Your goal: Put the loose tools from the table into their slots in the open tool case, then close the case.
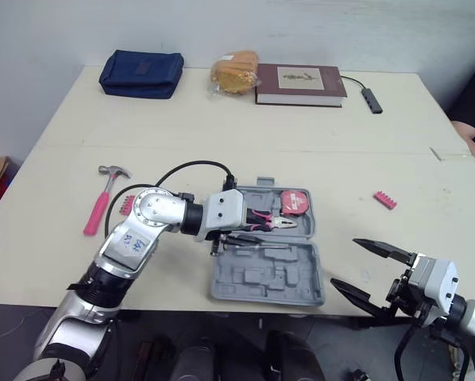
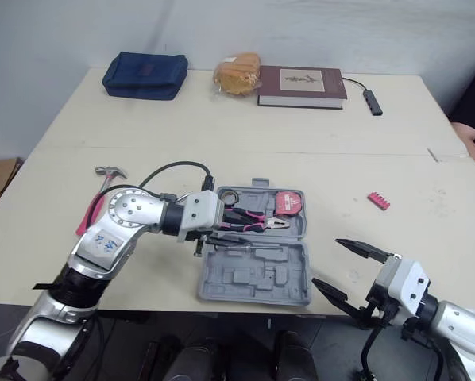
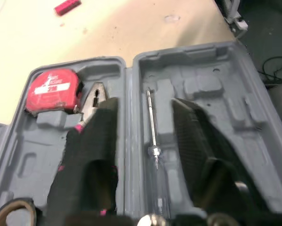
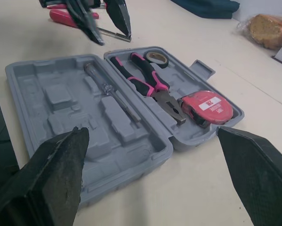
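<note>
Currently: left gripper (image 3: pixel 143 106) is hanging over the open tool case (image 1: pixel 261 279), fingers closing and gripping nothing. Screwdriver (image 3: pixel 153 136) is lying beneath it, between the fingers, by the hinge. Pliers (image 4: pixel 150 82) are lying under one finger, tape measure (image 3: pixel 53 87) just past its tip. Hammer (image 1: pixel 102 198) is lying well to the left of it. Right gripper (image 1: pixel 345 262) is gaping wide and empty, just beside the case, with a pink bit strip (image 1: pixel 384 199) lying beyond it.

We take this for an office or lab: a plain table (image 1: pixel 222 135) against a white wall (image 1: pixel 301 24), with a book (image 1: pixel 301 83) and a cable hub (image 1: pixel 371 100).
</note>
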Action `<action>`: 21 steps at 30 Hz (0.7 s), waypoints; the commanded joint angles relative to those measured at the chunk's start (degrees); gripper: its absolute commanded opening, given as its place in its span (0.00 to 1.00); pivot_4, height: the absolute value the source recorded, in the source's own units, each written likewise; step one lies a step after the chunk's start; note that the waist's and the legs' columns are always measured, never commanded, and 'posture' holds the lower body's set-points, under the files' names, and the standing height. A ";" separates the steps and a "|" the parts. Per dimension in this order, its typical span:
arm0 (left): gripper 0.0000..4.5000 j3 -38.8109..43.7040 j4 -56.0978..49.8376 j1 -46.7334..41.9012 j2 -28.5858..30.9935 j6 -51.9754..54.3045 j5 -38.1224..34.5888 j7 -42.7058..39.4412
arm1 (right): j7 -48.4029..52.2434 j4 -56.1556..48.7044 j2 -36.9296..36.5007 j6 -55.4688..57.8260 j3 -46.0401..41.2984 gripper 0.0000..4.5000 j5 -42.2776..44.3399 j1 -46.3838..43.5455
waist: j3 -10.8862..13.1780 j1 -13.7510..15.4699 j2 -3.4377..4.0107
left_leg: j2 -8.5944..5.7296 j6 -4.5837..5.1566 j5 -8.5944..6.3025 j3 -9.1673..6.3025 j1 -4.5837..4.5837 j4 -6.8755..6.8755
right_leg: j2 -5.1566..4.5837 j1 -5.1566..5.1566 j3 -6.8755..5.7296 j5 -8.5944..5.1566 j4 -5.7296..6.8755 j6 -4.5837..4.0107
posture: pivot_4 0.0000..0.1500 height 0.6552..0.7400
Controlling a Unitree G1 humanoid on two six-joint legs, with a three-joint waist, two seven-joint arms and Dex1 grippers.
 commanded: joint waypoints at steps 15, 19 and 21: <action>0.02 -4.00 9.74 4.80 -1.62 -6.12 6.65 1.79 | -0.06 -2.18 -0.16 -1.20 -2.93 1.00 -0.68 2.89 | -0.01 0.01 0.01 | 0.02 0.03 -0.05 -0.01 0.02 0.02 | -0.02 0.02 -0.01 0.01 -0.03 0.02 | 1.00 1.00; 0.02 -4.48 10.51 4.58 -1.35 -4.48 8.54 3.34 | 0.50 -1.50 -0.73 -1.58 -4.58 1.00 -0.59 3.52 | -0.03 0.02 0.04 | 0.02 0.03 -0.05 -0.01 0.06 0.02 | -0.06 0.07 0.00 0.01 -0.03 0.02 | 1.00 1.00; 0.02 -4.83 10.49 4.55 -1.36 -2.78 8.47 3.41 | 0.75 -1.31 -0.89 -1.53 -5.34 1.00 -0.48 3.62 | -0.04 0.03 0.04 | 0.02 0.04 -0.06 -0.02 0.07 0.02 | -0.07 0.09 0.00 0.01 -0.04 0.02 | 1.00 1.00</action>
